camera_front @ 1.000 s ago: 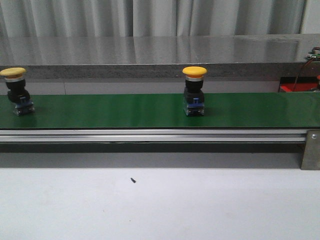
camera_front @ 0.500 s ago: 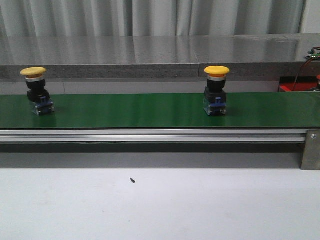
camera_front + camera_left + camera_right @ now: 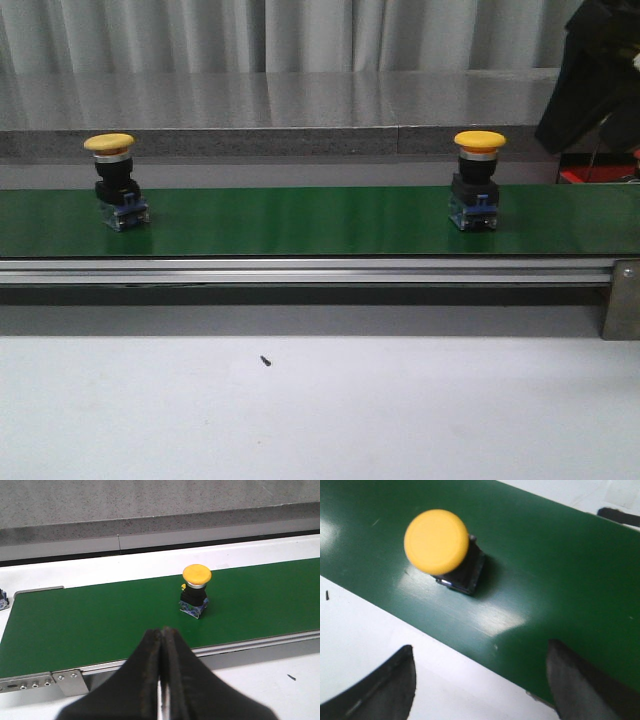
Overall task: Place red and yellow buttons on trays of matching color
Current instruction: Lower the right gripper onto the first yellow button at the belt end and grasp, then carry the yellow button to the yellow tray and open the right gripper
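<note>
on the green belt (image 3: 300,220), two yellow buttons upright and well apart: one toward the left (image 3: 117,183), one toward the right (image 3: 475,181), each on a black body with a blue base. part of a red tray behind the belt at the right edge of the front view, but no yellow tray in any view, and no red button either, so the drop-off place impossible to judge from here.

above the right-hand button, the right claw (image 3: 480,680) spread wide, holding nothing, fingertips (image 3: 390,680) dark at the edges of the wrist view and the yellow cap (image 3: 436,541) lying off toward one finger, not midway between the two. in the front view, only a dark bulk of that arm (image 3: 598,75) at the upper right, near the button but not touching it. over the near side of the belt, the left claw (image 3: 161,645) clenched on nothing, fingers pressed together, the other button (image 3: 195,590) well beyond its tips.

likely trouble: an off-centre descent, with one finger landing on the mushroom cap and tipping the tall, narrow button onto its side. on a conveyor of this kind, possible drift out of the open gap before closure. pinching the rounded cap rather than the square body risks a slip or a tilted carry. for the left claw, no grasp possible without opening first; a shut tip only shoves the button along the belt or off onto the counter (image 3: 320,410).
</note>
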Controlling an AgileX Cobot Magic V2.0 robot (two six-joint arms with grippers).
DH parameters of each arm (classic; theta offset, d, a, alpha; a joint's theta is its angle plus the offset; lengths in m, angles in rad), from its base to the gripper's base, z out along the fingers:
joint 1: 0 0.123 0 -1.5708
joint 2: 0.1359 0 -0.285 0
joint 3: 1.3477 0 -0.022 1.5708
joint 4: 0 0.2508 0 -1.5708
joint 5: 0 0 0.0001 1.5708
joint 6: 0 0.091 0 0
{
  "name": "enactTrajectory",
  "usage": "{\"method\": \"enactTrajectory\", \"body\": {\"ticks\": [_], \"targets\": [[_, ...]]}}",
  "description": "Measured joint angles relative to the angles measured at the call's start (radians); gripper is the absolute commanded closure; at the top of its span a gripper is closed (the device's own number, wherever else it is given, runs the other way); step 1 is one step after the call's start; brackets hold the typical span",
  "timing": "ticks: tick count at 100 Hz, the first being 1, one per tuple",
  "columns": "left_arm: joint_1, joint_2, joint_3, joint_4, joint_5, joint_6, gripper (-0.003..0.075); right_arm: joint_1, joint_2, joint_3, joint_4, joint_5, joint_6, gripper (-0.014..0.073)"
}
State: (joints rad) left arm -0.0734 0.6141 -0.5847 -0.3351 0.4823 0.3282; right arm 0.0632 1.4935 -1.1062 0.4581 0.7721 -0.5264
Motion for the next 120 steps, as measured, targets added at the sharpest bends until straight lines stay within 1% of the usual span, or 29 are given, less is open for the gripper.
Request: {"method": "enactTrajectory", "body": {"ticks": [24, 51, 58, 69, 76, 86, 101, 120], "targets": [[0.0, 0.0, 0.0, 0.0, 0.0, 0.0, 0.0739, 0.016, 0.091, -0.054, 0.0, -0.02, 0.0, 0.0051], [0.0, 0.0, 0.0, 0.0, 0.0, 0.0, 0.0739, 0.016, 0.117, -0.089, 0.0, -0.056, 0.0, 0.0057], [0.0, 0.0, 0.0, 0.0, 0.0, 0.0, 0.0739, 0.016, 0.117, -0.09, -0.004, -0.073, 0.0, 0.0104], [0.0, 0.0, 0.0, 0.0, 0.0, 0.0, 0.0739, 0.02, 0.122, -0.09, -0.02, -0.08, 0.0, 0.0242], [0.0, 0.0, 0.0, 0.0, 0.0, 0.0, 0.074, 0.02, 0.133, -0.09, -0.026, -0.08, 0.0, 0.0284], [0.0, 0.0, 0.0, 0.0, 0.0, 0.0, 0.074, 0.02, 0.145, -0.096, -0.034, -0.08, 0.0, 0.0307], [0.0, 0.0, 0.0, 0.0, 0.0, 0.0, 0.0739, 0.02, 0.147, -0.103, -0.042, -0.082, 0.0, 0.0372], [0.0, 0.0, 0.0, 0.0, 0.0, 0.0, 0.0739, -0.002, 0.139, -0.122, -0.042, -0.012, 0.017, 0.0377]]}}
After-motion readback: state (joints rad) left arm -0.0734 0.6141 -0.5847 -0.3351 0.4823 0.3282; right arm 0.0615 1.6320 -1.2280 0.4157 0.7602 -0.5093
